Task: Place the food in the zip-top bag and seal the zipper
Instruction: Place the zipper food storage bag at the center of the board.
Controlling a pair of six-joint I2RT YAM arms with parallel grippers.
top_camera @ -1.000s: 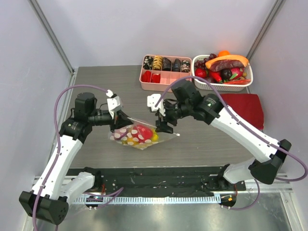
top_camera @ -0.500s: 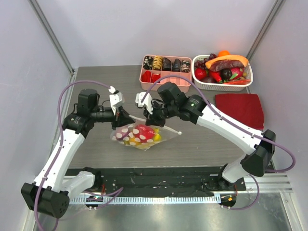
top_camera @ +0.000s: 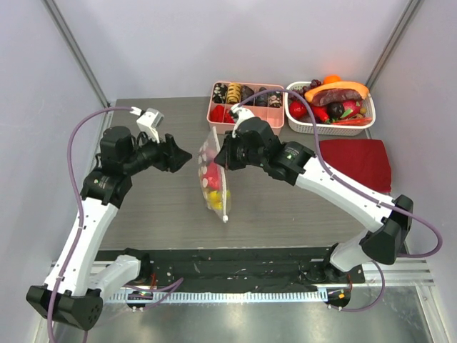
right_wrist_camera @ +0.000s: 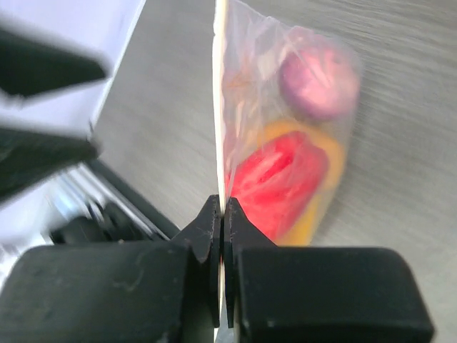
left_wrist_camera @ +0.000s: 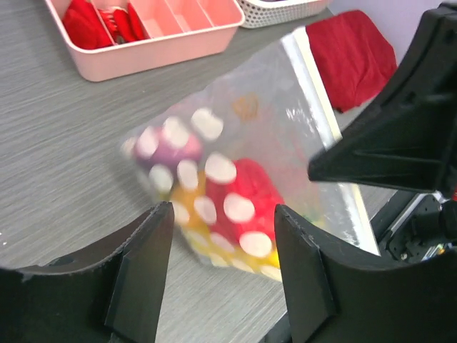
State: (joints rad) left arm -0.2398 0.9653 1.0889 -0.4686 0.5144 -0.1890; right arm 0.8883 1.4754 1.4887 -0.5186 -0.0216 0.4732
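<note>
The zip-top bag (top_camera: 213, 174), clear with white dots, hangs off the table, turned on edge between the two arms. Inside it is the food: a red piece (left_wrist_camera: 250, 196), a pink piece (right_wrist_camera: 318, 78) and yellow under the red (right_wrist_camera: 320, 204). My right gripper (top_camera: 223, 155) is shut on the bag's zipper (right_wrist_camera: 220, 107), which runs as a pale strip straight out from its closed jaws (right_wrist_camera: 222, 214). My left gripper (top_camera: 183, 154) stands open a little to the left of the bag, and its fingers (left_wrist_camera: 143, 275) hold nothing; the dotted bag (left_wrist_camera: 235, 164) shows beyond them.
A pink compartment tray (top_camera: 245, 107) and a white basket (top_camera: 330, 108) of toy food stand at the back of the table. A red cloth (top_camera: 355, 163) lies at the right. Grey walls close in both sides.
My left gripper let go of the bag, opened and drew back to the left. My right gripper shut on the bag's edge, and the bag swung from lying flat to hanging on edge.
</note>
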